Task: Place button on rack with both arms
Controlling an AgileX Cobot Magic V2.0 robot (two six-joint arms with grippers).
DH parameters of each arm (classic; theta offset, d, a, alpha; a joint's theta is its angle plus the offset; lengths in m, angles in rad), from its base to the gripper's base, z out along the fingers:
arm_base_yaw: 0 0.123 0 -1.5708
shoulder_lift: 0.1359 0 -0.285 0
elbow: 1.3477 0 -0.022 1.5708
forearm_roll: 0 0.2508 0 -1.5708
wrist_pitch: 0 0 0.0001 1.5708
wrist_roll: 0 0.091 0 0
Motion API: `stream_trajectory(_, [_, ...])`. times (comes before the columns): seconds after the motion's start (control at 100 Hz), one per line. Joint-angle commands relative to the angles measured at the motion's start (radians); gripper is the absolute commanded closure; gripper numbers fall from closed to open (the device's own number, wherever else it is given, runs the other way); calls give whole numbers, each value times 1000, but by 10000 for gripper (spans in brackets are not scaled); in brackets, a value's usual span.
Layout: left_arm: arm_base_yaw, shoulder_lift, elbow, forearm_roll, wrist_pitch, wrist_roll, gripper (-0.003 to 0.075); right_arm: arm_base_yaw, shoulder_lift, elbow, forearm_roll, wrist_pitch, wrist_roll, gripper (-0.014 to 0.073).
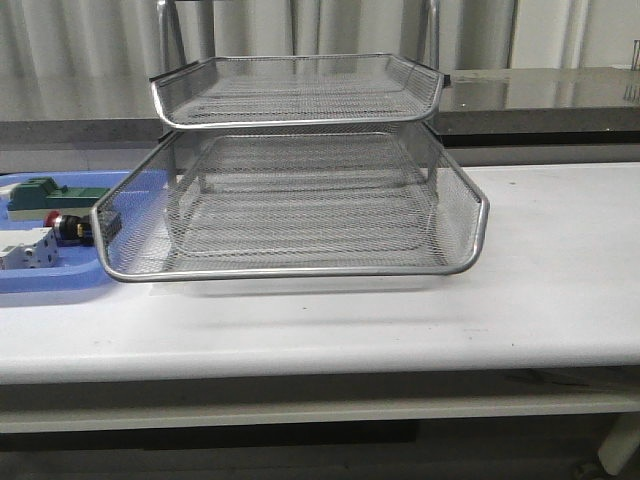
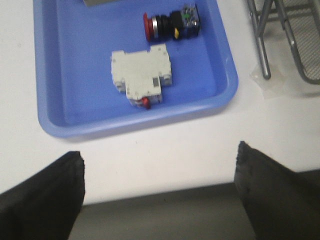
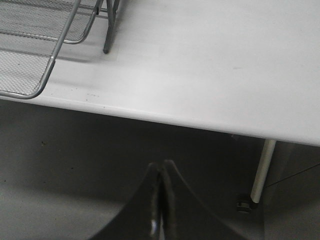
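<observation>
In the front view the rack [image 1: 300,200] fills the centre of the frame, standing on the white table [image 1: 560,290], its silver mesh tiers stacked with the upper one set further back. At the left edge of that frame a blue tray [image 1: 60,285] lies on the table just beside the rack, and the lowest tier's front left corner overlaps it in the picture. The button [image 1: 68,228] lies on its side in this tray, red head toward the left of the frame, between a green block [image 1: 40,195] above it and a white breaker [image 1: 28,250] below it. The left wrist view shows the same tray [image 2: 220,60] from above: the button [image 2: 170,25] sits in the upper middle of the frame, apart from the white breaker [image 2: 141,75] lying near the frame's centre, and a leg of the rack [image 2: 262,45] stands at the upper right. The left gripper [image 2: 160,190] hangs over the table's front edge with its two dark fingers [image 2: 45,195] spread wide and nothing between them. In the right wrist view the right gripper [image 3: 161,200] is clenched, its fingertips pressed together and empty, below the table edge [image 3: 200,100], with a corner of the rack [image 3: 45,45] at the upper left.
</observation>
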Motion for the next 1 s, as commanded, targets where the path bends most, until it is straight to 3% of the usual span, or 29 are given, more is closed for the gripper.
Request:
stream_trajectory(0.0, [0, 31, -119, -1, -61, 58, 143, 0, 2, -31, -3, -61, -3, 662])
stream_trajectory(0.37, [0, 426, -615, -3, 122, 412, 143, 0, 2, -31, -3, -61, -3, 662])
stream_trajectory(0.57, [0, 635, -858, -10, 271, 477, 143, 0, 2, -31, -3, -61, -3, 662])
stream_trajectory(0.99, [-2, 910, -1085, -82, 385, 633, 143, 0, 2, -31, -3, -61, -3, 662])
